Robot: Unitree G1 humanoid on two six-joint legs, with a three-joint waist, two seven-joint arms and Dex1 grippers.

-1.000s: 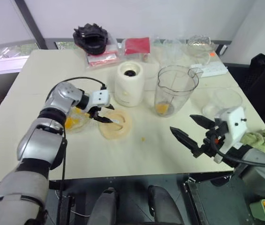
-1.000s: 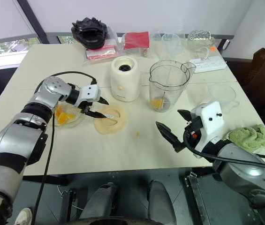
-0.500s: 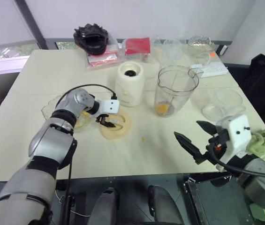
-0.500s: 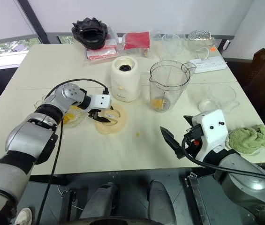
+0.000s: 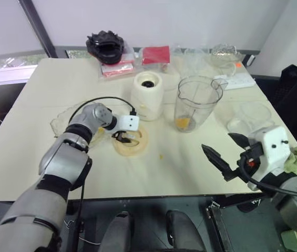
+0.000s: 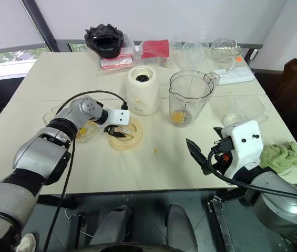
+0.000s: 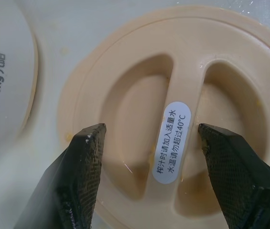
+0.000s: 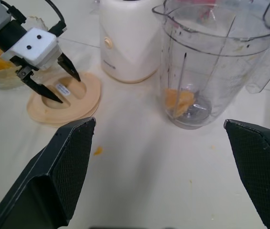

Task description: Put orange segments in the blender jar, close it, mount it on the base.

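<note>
Head view: my left tool [image 5: 121, 137] hangs spread over the blender lid [image 5: 133, 146] beside the base [image 5: 148, 95]. My right tool [image 5: 217, 146] is spread at the surface [image 5: 43, 89] edge.
Left wrist: fingers [image 7: 84, 162] straddle the lid's handle ridge [image 7: 185, 90].
Right wrist: jar [image 8: 211, 62] upright, orange segments [image 8: 180, 101] inside.

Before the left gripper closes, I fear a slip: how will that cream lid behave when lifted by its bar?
Probably rigid: the lid looks moulded plastic. Its smooth bar may slip in the open left gripper. Flat, so unlikely to roll.
</note>
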